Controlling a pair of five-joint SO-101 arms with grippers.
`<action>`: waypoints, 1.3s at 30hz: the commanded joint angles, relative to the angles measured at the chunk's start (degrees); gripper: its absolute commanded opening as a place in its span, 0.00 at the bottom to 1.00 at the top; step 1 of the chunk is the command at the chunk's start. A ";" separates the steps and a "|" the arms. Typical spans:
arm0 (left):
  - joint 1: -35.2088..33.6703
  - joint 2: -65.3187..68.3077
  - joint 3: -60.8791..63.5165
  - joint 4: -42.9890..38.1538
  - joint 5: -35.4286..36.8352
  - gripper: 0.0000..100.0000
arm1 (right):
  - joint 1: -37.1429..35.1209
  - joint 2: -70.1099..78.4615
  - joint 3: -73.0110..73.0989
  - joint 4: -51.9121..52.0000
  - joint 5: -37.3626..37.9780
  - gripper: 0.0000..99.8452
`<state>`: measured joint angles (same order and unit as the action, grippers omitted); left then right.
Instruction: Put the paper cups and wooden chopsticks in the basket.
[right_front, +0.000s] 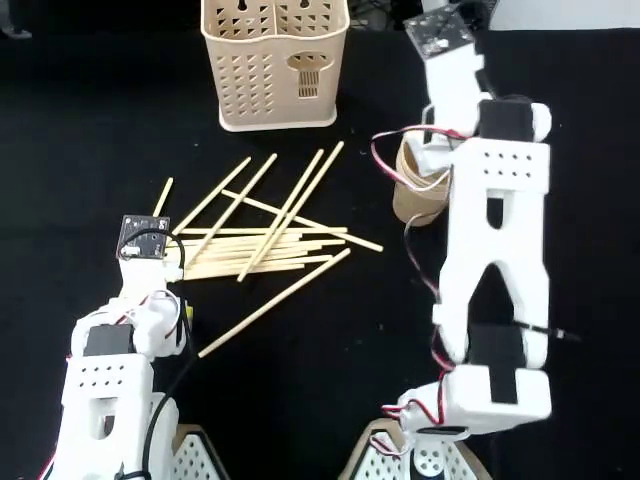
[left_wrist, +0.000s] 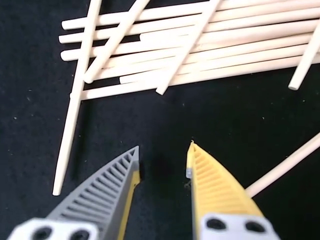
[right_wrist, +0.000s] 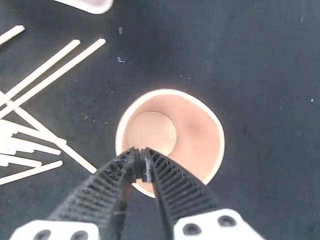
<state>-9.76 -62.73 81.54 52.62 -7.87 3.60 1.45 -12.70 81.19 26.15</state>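
Right claw (right_wrist: 140, 161) closed above paper cup (right_wrist: 172, 131), left claw (left_wrist: 162, 160) spread near chopsticks (left_wrist: 225, 50)

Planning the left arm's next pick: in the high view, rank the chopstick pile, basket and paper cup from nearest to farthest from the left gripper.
From the left gripper:
1. chopstick pile, right beside it.
2. basket, at the table's far edge.
3. paper cup, farthest, across to its right.

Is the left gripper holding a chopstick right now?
No: the left gripper is open with only black table between its fingers, and the pile of chopsticks lies ahead of its tips.
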 joint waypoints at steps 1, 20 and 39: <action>0.04 -0.88 -0.22 -0.79 0.18 0.17 | -1.23 -2.42 0.92 0.53 -0.53 0.01; 0.04 -0.88 -0.13 -0.79 0.18 0.17 | -2.46 -2.59 11.74 -7.30 0.00 0.01; 0.04 -0.88 -0.13 -0.79 0.18 0.17 | -2.37 -4.53 3.30 9.41 15.47 0.24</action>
<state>-9.76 -62.73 81.54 52.62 -7.87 1.85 -3.56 -9.27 89.89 36.35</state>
